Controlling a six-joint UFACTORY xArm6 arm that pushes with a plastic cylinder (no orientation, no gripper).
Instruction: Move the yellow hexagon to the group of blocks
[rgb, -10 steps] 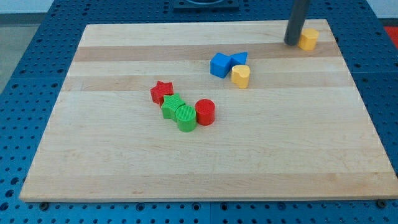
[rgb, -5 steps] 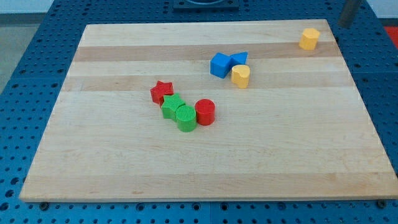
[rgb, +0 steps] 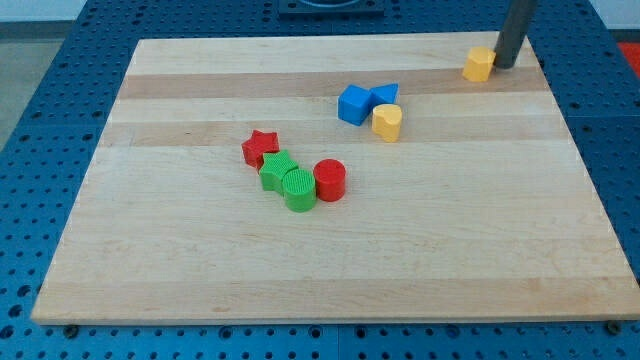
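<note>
A: Yellow hexagon (rgb: 479, 64) sits near the board's (rgb: 200, 260) top right corner. My tip (rgb: 505, 66) stands just on the hexagon's right, touching or nearly so. It is a plain rod with nothing to spread or pinch; it only presses sideways.

B: And the groups?

A: Both lie left of and below the hexagon. The nearer one: blue cube (rgb: 352, 104), second blue block (rgb: 385, 95), yellow heart (rgb: 387, 122). The farther one: red star (rgb: 260, 147), green star (rgb: 277, 170), green cylinder (rgb: 298, 189), red cylinder (rgb: 330, 180).

B: So which way?

A: Hexagon lies left of the tip, the right side for a leftward push. My guess: the tip needs to sit slightly above the hexagon to steer it down-left.
</note>
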